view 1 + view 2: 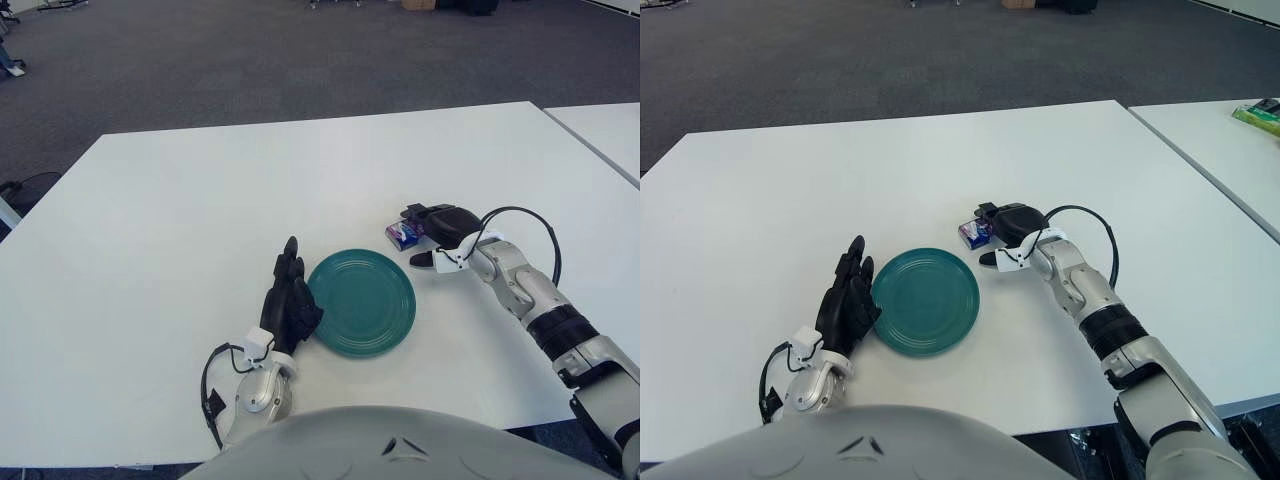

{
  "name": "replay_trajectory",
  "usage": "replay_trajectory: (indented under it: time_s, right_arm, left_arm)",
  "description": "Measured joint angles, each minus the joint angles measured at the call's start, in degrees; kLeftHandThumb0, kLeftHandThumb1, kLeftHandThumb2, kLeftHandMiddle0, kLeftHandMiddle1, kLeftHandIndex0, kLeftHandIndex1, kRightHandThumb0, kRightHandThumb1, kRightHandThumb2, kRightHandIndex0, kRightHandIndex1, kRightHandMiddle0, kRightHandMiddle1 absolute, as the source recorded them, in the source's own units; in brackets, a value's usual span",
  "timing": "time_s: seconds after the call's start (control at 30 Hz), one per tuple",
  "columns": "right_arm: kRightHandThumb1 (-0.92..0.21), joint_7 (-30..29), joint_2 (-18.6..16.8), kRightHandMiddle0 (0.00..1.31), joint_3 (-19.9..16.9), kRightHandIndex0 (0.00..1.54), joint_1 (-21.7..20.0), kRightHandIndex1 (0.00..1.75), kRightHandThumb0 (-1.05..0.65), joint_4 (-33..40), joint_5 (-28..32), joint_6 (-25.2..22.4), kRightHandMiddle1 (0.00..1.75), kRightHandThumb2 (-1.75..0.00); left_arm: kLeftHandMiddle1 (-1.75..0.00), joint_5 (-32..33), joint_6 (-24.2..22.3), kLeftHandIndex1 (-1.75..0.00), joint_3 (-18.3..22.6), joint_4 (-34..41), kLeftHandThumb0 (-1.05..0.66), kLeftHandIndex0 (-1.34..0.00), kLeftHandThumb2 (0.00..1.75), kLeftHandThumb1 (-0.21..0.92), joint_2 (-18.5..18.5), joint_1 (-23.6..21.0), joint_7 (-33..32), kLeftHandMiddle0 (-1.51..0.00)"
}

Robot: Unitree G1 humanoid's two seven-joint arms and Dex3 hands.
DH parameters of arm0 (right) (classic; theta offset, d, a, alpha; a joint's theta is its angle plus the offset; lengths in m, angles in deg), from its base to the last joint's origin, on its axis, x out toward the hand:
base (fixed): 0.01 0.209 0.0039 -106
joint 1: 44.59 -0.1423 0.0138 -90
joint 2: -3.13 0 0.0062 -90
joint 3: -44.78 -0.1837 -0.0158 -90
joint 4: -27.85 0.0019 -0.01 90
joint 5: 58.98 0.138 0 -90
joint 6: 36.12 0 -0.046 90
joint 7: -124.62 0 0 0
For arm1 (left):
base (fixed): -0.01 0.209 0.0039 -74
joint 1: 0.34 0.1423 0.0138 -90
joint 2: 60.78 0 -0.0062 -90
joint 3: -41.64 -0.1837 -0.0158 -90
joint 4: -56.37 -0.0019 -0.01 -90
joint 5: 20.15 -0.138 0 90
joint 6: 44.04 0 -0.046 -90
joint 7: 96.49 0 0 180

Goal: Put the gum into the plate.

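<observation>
On the white bench [200, 200], a teal plate [362, 302] sits near the front edge, close to the robot's torso. The plate is bare.

Gum location: the gum [402, 235], a small blue-and-purple pack, lies on the bench just beyond the plate's far right rim, apart from the plate.

Right hand: the right hand [440, 232] is at the gum, reaching in from the right side with the forearm angled across the bench. The black fingers [992, 212] curl over the pack's right end and touch it. One dark digit points down-left toward the plate rim, below the pack. Whether the pack is fully pinched or only covered cannot be determined; it still appears to lie on the bench surface.

Left hand: the left hand [289, 300] shows just beside the plate's left rim, touching or nearly touching it. Its fingers are extended and pressed together, pointing away from the robot, and hold nothing.

Surroundings: a second white table [1230, 150] stands to the right, separated by a narrow gap, with a green item [1260, 118] at its far edge. Dark grey carpet [300, 60] lies beyond.
</observation>
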Motion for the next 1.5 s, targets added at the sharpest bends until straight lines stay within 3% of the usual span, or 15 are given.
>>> replay_trajectory:
  time_s: [0.27,0.8,1.07,1.2,1.27,1.3,1.37,1.4,1.5]
  right_arm:
    - [-0.92,-0.4,1.0,0.0,0.7,0.34,-2.0,0.0,-0.79,-2.9,-0.9,3.2,0.59,-0.88]
    - [-0.92,-5.3,1.4,0.0,3.3,0.42,-5.1,0.03,-0.78,-9.5,-2.5,7.3,0.64,-0.9]
    - [-0.92,-10.0,0.7,0.03,6.7,0.58,-8.2,0.05,-0.76,-14.2,-6.1,8.0,0.9,-0.91]
    - [-0.92,-14.9,-0.8,0.12,10.4,0.69,-12.6,0.1,-0.74,-20.4,-10.1,9.1,1.05,-0.9]
    - [-0.92,-17.7,-1.8,0.18,12.6,0.66,-15.7,0.38,-0.72,-24.4,-12.2,9.9,1.16,-0.88]
    - [-0.92,-18.8,-2.2,0.19,13.4,0.64,-16.9,0.45,-0.71,-25.9,-12.9,10.2,1.18,-0.87]
    - [-0.92,-21.3,-3.2,0.27,15.2,0.6,-19.6,0.92,-0.68,-29.5,-14.5,10.5,1.29,-0.84]
    - [-0.92,-22.5,-3.7,0.29,16.1,0.58,-20.8,1.08,-0.67,-31.1,-15.2,10.6,1.32,-0.84]
    - [-0.92,-25.9,-5.3,0.34,18.1,0.58,-23.6,1.33,-0.65,-35.1,-16.8,10.5,1.4,-0.81]
  left_arm:
    - [0.0,0.0,0.0,-0.19,0.0,-0.3,-1.03,0.0,1.01,0.92,0.0,-0.4,-0.2,-0.06]
    - [0.0,-0.3,-0.2,-0.21,-0.4,-0.4,-1.03,0.0,0.99,0.92,-0.1,-0.6,-1.0,-0.07]
    - [-0.01,0.0,-1.2,-0.27,-0.5,0.2,-1.01,0.0,0.97,0.92,-0.1,-0.7,-1.3,-0.08]
    - [-0.01,0.4,-1.8,-0.29,-0.5,0.5,-1.01,0.0,0.96,0.92,-0.1,-0.6,-1.7,-0.09]
    - [0.0,0.4,-2.2,-0.31,-0.5,0.7,-1.01,0.0,0.96,0.92,-0.1,-0.6,-1.7,-0.09]
    - [0.0,0.4,-2.3,-0.31,-0.5,0.8,-1.01,0.0,0.96,0.92,-0.1,-0.6,-1.7,-0.09]
    - [0.0,0.5,-2.4,-0.33,-0.5,1.0,-1.01,0.0,0.95,0.92,-0.1,-0.6,-1.7,-0.09]
    - [0.0,0.6,-2.3,-0.33,-0.5,1.0,-1.01,0.0,0.95,0.92,-0.1,-0.6,-1.7,-0.09]
    - [0.0,0.9,-1.8,-0.34,-0.5,1.0,-1.01,0.0,0.95,0.92,-0.1,-0.6,-1.7,-0.09]
